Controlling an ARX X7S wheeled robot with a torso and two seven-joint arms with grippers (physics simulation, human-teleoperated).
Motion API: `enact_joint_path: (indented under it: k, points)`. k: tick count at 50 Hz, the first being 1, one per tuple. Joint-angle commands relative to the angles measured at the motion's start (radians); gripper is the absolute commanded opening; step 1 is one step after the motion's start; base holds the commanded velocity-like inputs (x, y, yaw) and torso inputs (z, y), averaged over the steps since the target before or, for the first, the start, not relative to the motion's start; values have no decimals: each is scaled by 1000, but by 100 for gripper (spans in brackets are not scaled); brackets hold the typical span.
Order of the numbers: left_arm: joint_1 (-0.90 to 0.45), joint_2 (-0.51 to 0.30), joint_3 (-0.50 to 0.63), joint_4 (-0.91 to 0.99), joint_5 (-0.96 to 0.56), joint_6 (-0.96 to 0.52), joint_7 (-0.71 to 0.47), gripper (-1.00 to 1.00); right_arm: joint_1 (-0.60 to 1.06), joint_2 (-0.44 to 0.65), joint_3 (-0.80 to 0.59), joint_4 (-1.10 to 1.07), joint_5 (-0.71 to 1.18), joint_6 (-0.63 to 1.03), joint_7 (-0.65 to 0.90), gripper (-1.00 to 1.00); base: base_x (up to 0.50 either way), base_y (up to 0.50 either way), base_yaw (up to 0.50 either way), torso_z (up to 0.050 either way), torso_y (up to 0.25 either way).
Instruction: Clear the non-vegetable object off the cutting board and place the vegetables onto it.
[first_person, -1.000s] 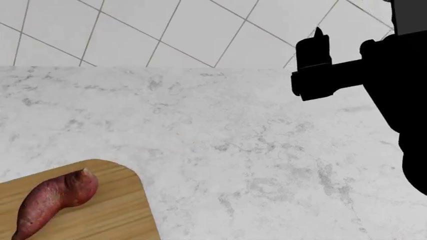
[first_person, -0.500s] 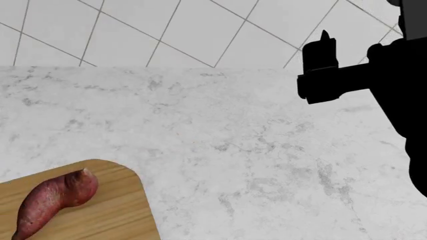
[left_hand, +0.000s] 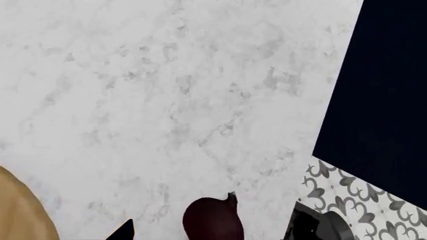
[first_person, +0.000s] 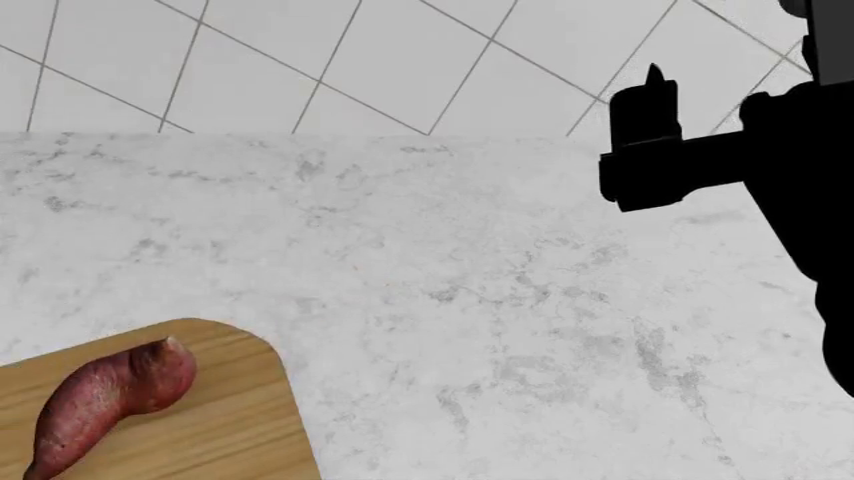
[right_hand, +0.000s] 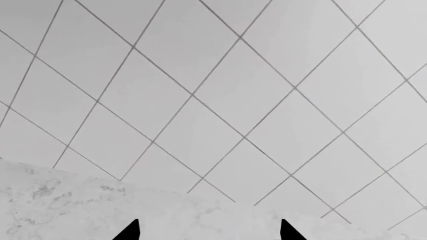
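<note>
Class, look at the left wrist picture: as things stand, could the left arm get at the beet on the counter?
Probably yes. The beet lies on bare counter close under the left wrist camera, with nothing over it.

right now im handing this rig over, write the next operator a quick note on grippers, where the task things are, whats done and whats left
Right gripper: open, empty, raised facing the tiled wall.
Left gripper: open; both fingertips show in its wrist view, one on either side of the beet.
Sweet potato: lying on the cutting board. Done.
Beet: on the marble counter, off the board, near the left gripper. Still to place.
Non-vegetable object: not in view, so confirm it is off the board.
</note>
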Motion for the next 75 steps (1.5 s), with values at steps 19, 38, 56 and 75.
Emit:
enact_joint_path:
  k: [19,38,56,75]
  points:
    - [162,21,46,33,143,-55,24,100,-44,-36,74,-58,-23,7,1,100,0,0,0,-1,0]
    - [23,-50,-38,21,79,-83,35,-100,-21,-34,72,-57,1,16,19,100,-1,-1,-1,-1,0]
    - [-157,-266,-130,-143,107,-266,140,-100,-18,-34,56,-50,12,4,31,100,0,0,0,0,0]
    - [-134,-330,-103,-353,282,-387,247,-100,-22,-31,40,-38,18,-19,36,100,0,0,0,0,0]
